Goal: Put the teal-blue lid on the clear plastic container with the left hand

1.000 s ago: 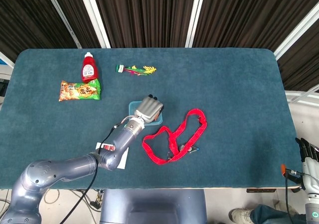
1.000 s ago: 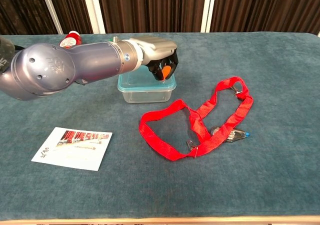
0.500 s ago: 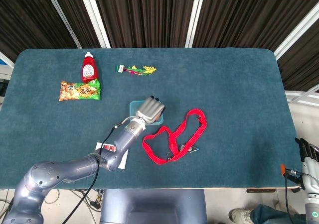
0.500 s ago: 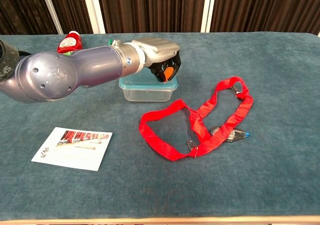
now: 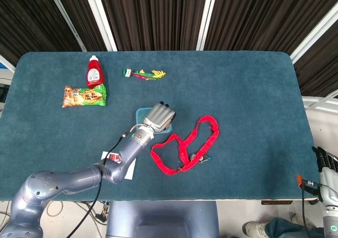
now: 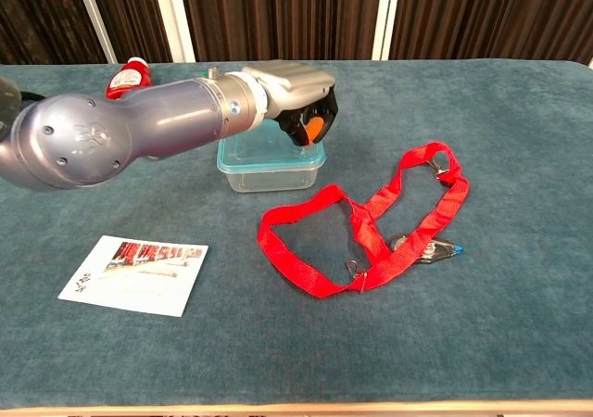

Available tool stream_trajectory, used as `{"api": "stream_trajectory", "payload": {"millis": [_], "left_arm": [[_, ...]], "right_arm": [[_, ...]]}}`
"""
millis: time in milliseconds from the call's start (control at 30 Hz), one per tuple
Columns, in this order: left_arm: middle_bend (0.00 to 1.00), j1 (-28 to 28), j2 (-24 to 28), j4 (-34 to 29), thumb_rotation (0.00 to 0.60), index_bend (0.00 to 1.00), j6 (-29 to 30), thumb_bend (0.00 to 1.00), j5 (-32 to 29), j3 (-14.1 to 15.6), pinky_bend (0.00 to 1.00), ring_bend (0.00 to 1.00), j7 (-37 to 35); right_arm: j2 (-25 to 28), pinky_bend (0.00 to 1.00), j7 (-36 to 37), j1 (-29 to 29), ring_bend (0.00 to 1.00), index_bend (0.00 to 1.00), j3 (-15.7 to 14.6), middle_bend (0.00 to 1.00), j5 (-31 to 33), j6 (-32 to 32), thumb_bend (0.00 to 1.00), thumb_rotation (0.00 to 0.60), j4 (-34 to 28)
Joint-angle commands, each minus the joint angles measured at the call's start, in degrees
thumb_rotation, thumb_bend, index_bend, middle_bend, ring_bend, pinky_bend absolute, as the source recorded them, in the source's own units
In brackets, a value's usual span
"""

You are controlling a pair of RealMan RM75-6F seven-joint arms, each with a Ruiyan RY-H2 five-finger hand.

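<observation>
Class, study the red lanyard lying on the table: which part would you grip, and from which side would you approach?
Grip the red lanyard where its straps cross, near the middle, coming straight down from above. It lies flat and limp on the table, so fingers must pinch the strap off the cloth; no side offers an edge.

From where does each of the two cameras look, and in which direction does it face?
Head view: high above the near table edge, looking steeply down on the table; shows the left arm, left hand and right hand.
Chest view: low at the near edge, facing across toward the curtains; shows the left arm and hand.
Both share: clear container, red lanyard, ketchup bottle.
</observation>
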Motion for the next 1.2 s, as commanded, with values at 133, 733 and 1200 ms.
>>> {"api": "stream_trajectory", "payload": {"millis": [133,733,1200], "left_arm": [[0.55,0.6,2.0,-3.4,0.600,0.64,1.4,0.57,0.3,-0.2,0.33,0.35,1.2],[0.59,1.1,5.2,-11.1,0.600,0.66,-1.4,0.57,-2.6,1.3,0.42,0.42,1.1],[0.60,0.2,4.3,-10.1,0.600,0.66,-1.9,0.57,-4.1,2.2,0.46,0.45,1.4]], "right_arm": [[0.0,0.00,0.0,0.0,0.02,0.08,-0.1,0.04,-0.1,0.0,0.39,0.600,0.0],[-0.1,0.00,-0.2,0.0,0.02,0.08,-0.1,0.04,0.0,0.1,0.39,0.600,0.0],[0.0,0.00,-0.1,0.1,0.02,0.08,0.0,0.04,0.2,-0.1,0.39,0.600,0.0]]}}
